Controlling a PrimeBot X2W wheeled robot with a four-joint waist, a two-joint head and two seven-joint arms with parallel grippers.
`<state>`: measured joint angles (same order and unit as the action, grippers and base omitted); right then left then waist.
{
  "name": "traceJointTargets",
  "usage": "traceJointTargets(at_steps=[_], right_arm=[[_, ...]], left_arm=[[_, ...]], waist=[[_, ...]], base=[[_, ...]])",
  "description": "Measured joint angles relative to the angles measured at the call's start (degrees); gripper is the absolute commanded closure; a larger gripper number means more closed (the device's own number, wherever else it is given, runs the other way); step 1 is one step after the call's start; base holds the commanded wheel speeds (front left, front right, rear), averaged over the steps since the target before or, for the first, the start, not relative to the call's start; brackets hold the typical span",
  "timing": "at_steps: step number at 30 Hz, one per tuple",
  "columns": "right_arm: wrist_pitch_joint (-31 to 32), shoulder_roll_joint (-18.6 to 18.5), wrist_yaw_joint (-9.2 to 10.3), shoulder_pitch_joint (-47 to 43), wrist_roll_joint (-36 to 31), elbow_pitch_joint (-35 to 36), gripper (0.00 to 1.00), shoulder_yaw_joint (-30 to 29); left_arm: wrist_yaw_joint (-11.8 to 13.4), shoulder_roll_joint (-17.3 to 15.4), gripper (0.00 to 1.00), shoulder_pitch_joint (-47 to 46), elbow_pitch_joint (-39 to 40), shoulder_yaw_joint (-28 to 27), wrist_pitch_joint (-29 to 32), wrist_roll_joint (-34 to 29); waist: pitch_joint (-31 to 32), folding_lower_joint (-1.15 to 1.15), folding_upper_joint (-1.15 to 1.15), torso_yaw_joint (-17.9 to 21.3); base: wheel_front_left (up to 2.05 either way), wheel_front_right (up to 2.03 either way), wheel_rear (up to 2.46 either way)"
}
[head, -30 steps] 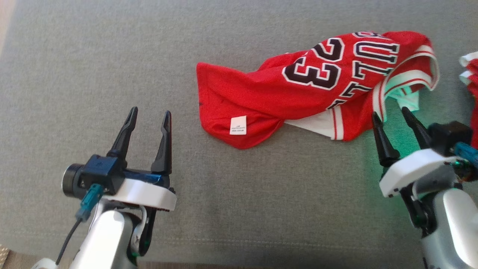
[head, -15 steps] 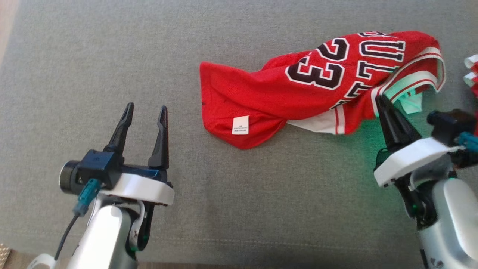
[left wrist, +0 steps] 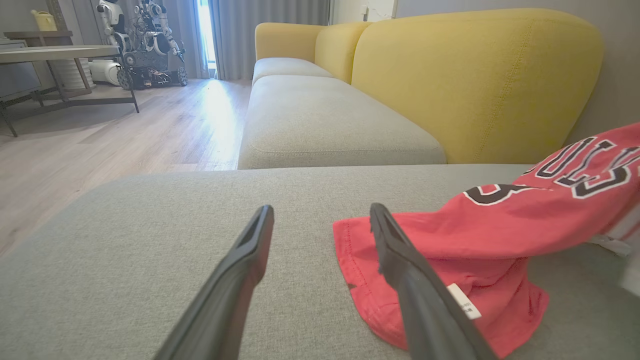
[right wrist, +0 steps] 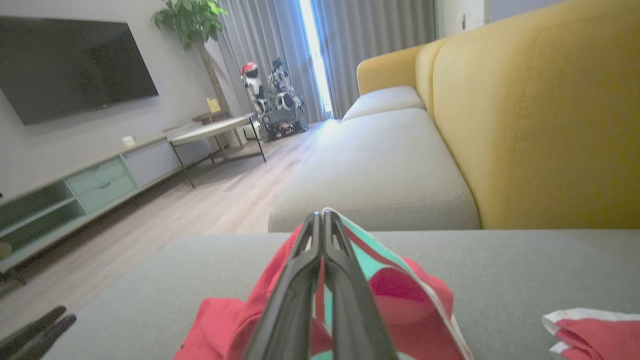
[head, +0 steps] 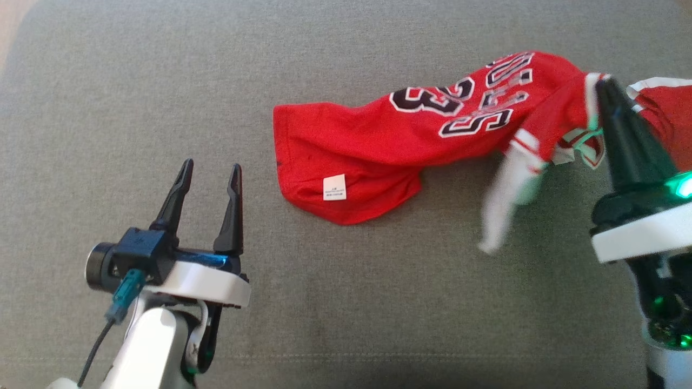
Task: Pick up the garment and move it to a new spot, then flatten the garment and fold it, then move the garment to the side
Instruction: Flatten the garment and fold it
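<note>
The garment (head: pixel 378 146) is a red jersey with black and white numbers and white trim, lying stretched across the grey cushion (head: pixel 378 302). My right gripper (head: pixel 603 84) is shut on its striped right edge and holds that end raised, with a white-trimmed flap hanging blurred below. In the right wrist view the closed gripper (right wrist: pixel 320 217) pinches red and teal-tinted cloth of the garment (right wrist: pixel 410 295). My left gripper (head: pixel 212 166) stands open and holds nothing, left of the garment's hem. In the left wrist view the left gripper (left wrist: pixel 321 210) has the garment (left wrist: pixel 500 230) just past the right finger.
Another red-and-white cloth (head: pixel 662 102) lies at the far right, also seen as a cloth (right wrist: pixel 595 330) on the cushion. A yellow sofa back (left wrist: pixel 475 75) rises behind. Beyond are wood floor (left wrist: pixel 125 135), a table (left wrist: pixel 60 52) and another robot (right wrist: pixel 272 95).
My right gripper went from open to shut on the jersey's trimmed edge and lifted it, stretching the garment up and right. The left arm barely moved.
</note>
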<state>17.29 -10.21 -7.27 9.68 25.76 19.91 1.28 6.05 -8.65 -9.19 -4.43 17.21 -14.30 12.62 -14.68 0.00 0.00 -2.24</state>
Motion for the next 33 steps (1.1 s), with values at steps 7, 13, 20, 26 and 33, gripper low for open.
traceJointTargets(at_steps=[7,13,20,26,33], right_arm=[[3.92,0.43,0.0,0.41,2.58,5.93,1.0,-4.85],[5.67,0.02,0.0,4.33,5.52,2.77,1.0,-8.25],[6.0,-1.63,0.0,8.87,7.77,-5.11,1.0,-9.81],[4.02,-5.11,0.0,13.35,7.76,-19.13,1.0,-12.61],[-0.46,-6.78,0.0,13.95,5.91,-30.94,1.0,-14.55]], left_arm=[[0.0,0.01,0.0,0.68,0.43,-0.51,0.0,0.0],[-0.33,0.24,0.0,0.6,0.46,-0.48,0.0,-0.02],[-0.58,0.97,0.0,-0.25,0.65,-0.53,0.0,-0.44],[-1.58,2.02,0.0,-2.61,0.87,-0.68,0.0,-0.93],[-2.11,2.55,0.0,-3.13,0.86,-1.33,0.0,-1.29]], waist=[[-0.1,0.0,0.0,0.17],[-1.2,0.0,0.0,-0.79],[-3.66,0.0,0.0,-2.5],[-7.53,0.0,0.0,-4.76],[-9.72,0.0,0.0,-5.65]], base=[[0.0,0.0,0.0],[0.0,0.0,0.0],[0.0,0.0,0.0],[0.0,0.0,0.0],[0.0,0.0,0.0]])
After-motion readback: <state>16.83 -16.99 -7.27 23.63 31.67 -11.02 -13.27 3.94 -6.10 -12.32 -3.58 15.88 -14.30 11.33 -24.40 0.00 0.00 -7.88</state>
